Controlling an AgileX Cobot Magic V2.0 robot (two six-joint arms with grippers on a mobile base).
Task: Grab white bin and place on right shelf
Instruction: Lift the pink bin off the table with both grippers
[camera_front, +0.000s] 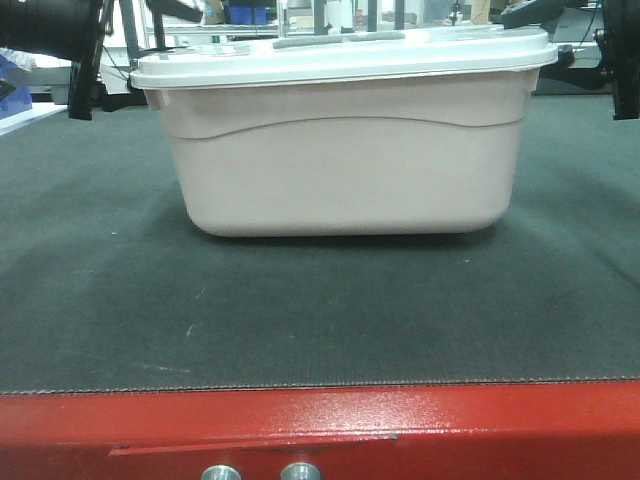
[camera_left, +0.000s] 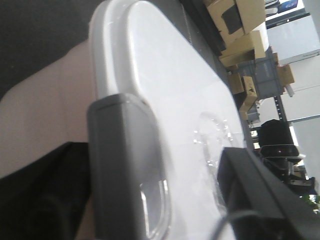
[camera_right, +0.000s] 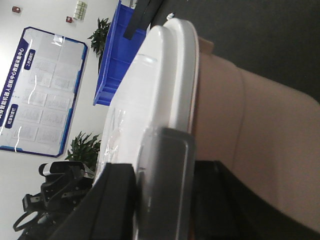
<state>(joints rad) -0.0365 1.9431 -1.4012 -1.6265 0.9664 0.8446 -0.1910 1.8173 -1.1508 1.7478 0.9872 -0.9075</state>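
Note:
The white bin (camera_front: 340, 170), a pale pinkish tub with a white lid (camera_front: 340, 58), sits on the dark mat (camera_front: 320, 320) straight ahead. My left gripper (camera_left: 150, 167) is at its left end, fingers wide apart. One finger lies below the rim and one over the lid, either side of the grey latch (camera_left: 125, 165). My right gripper (camera_right: 165, 170) is at the other end, fingers pressed on both sides of the grey latch (camera_right: 167, 185). In the front view, both grippers (camera_front: 82, 70) (camera_front: 620, 70) flank the lid's ends. The right shelf is out of view.
A red front edge (camera_front: 320, 430) borders the mat. Beyond the bin stands a blue crate (camera_right: 117, 55). Cardboard boxes (camera_left: 240, 30) are stacked on a rack behind. A wall poster (camera_right: 40, 90) and potted plants (camera_right: 82, 147) are further back.

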